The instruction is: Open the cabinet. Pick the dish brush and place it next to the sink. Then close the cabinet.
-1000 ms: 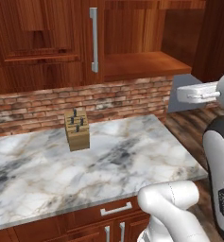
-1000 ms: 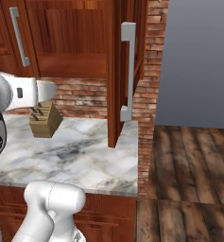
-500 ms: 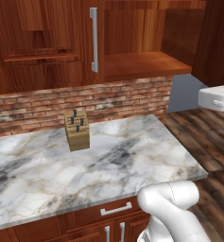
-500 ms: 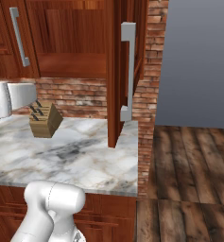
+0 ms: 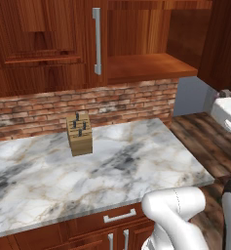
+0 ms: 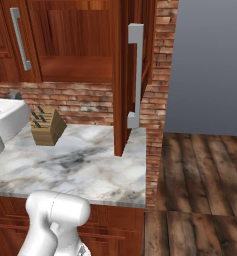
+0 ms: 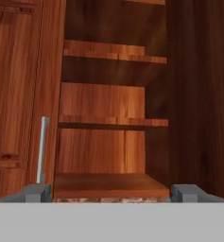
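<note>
Reddish-brown wood dominates as the cabinet (image 7: 108,108) stands with its right-hand door (image 6: 126,75) swung fully out, edge-on to the room, long silver bar handle (image 6: 135,75) facing away from the opening, a position that leaves the interior free for a reach. Inside the cabinet, three shelves (image 7: 111,122) are visible in the hand view, and no dish brush can be made out on any of them; where the brush lies cannot be told from these pictures. The cabinet's left door (image 5: 44,44) is shut, its bar handle (image 5: 97,41) upright. Below the cabinet, the marble tabletop (image 5: 87,171) carries a wooden knife block (image 5: 79,135), near the brick backsplash (image 5: 83,105). The claw (image 7: 111,193) faces the cabinet's opening squarely, its jaws spread wide and empty, apparently lined up to search the shelves.
</note>
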{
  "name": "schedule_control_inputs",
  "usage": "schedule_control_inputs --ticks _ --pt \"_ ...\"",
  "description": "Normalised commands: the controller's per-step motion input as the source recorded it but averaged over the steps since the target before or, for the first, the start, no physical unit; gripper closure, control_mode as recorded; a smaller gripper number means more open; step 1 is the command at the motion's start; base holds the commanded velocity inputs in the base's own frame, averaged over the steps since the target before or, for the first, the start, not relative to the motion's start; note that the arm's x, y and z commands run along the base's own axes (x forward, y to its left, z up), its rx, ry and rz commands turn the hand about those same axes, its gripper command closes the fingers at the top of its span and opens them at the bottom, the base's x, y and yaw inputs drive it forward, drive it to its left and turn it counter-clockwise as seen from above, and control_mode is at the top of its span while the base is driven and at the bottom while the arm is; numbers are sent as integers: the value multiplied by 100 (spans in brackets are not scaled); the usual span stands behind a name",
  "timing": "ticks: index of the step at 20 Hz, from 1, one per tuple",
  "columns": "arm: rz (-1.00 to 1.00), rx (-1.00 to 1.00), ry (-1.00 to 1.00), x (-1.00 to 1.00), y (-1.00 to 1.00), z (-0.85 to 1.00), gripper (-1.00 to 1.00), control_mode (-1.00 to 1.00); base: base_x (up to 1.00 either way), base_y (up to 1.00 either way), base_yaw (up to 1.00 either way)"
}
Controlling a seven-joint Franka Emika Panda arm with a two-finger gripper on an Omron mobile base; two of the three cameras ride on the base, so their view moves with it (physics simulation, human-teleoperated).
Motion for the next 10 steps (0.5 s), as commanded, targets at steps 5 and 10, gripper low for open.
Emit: schedule_control_inputs --ticks 5,10 --pt "-3 4 -19 -12 -9 9 -100 -100 0 0 0" --pt "0 3 0 -49 -42 15 -100 -100 0 0 0"
